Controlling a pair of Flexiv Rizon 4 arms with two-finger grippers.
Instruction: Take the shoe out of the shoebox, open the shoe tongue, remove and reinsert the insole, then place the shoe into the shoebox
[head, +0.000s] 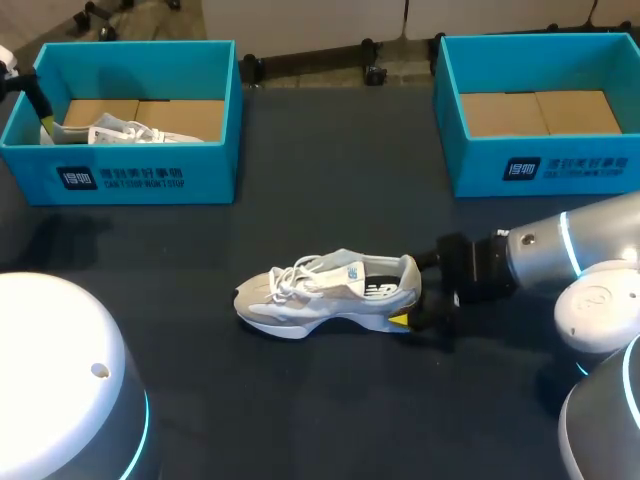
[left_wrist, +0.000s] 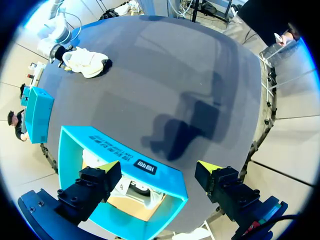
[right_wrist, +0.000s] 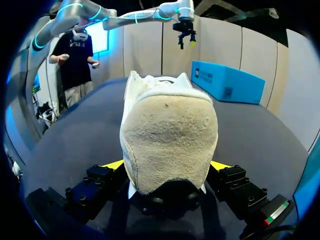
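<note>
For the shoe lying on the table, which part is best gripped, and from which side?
The heel, from behind, across its width. The shoe stands upright on its sole, its narrow heel facing the right gripper, whose fingers are open on both its sides.

Pale grey-white shoe, teal shoeboxes, dark grey table.

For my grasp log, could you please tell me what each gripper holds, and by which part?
The right gripper is open around the shoe's heel, not gripping it; the left gripper is open, holding nothing.
</note>
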